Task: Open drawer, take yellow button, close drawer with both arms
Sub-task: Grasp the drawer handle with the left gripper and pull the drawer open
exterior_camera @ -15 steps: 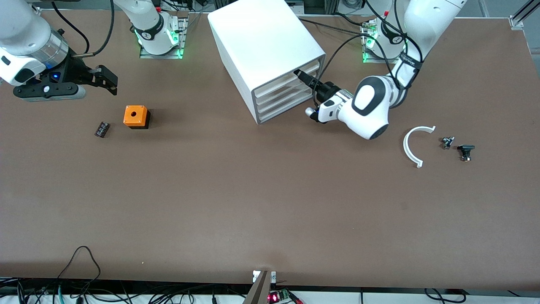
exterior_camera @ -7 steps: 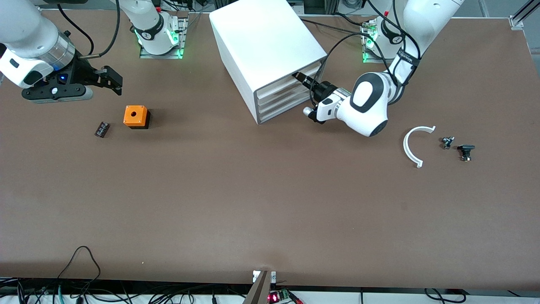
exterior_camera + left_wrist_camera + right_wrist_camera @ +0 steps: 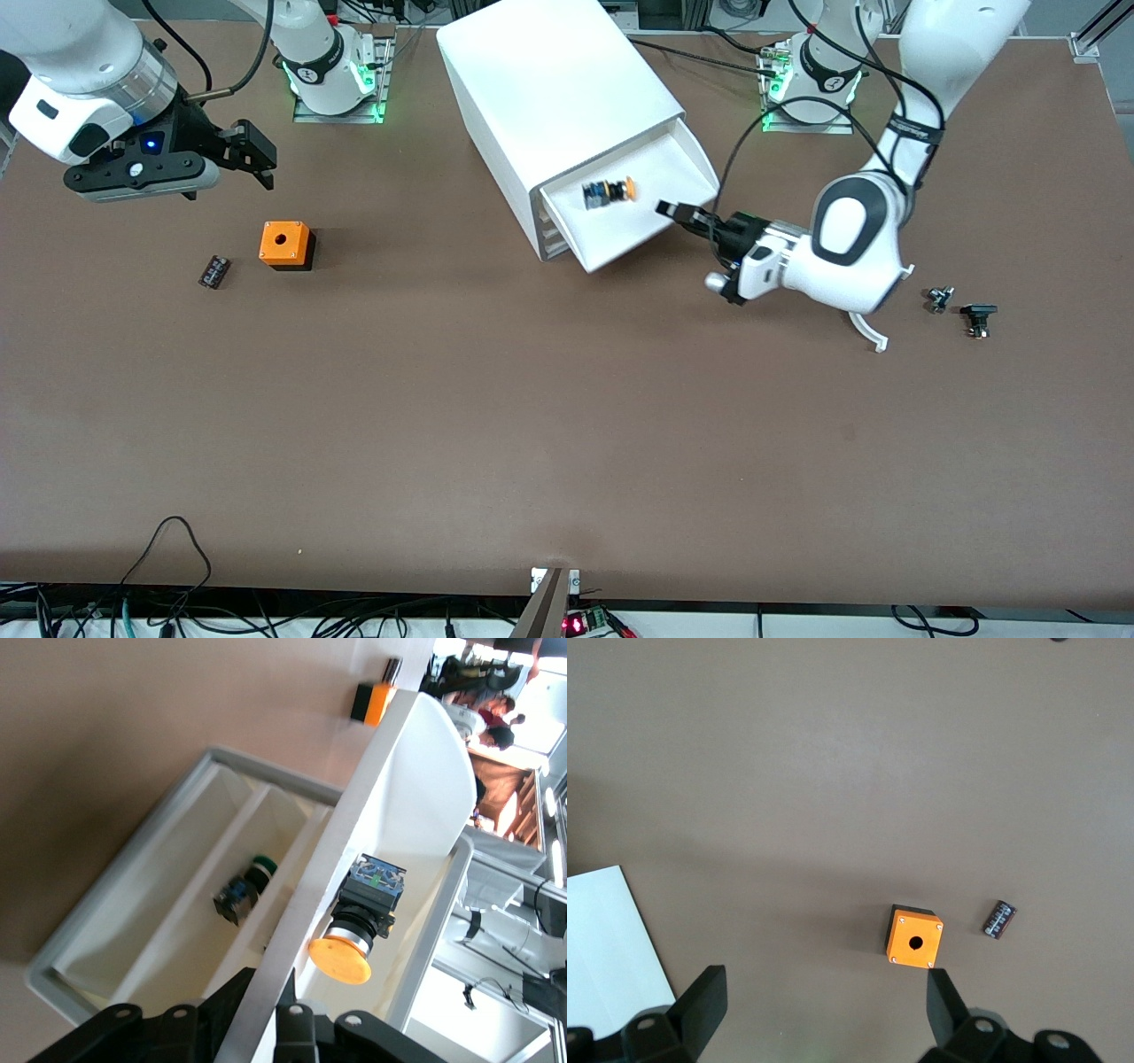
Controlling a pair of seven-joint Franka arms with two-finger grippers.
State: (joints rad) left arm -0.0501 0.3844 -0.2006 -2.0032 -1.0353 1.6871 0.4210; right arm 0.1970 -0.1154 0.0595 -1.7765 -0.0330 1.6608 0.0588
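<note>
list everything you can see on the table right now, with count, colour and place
cabinet: 1, white, between the arm bases
drawer: 1, white, top one, pulled out
button: 1, orange cap, lying in the drawer
cube with a hole: 1, orange, toward the right arm's end
small part: 1, black, beside the cube
small parts: 2, black, toward the left arm's end
curved piece: 1, white, partly under the left arm
left gripper: shut on the drawer's front
right gripper: open, waiting above the cube
</note>
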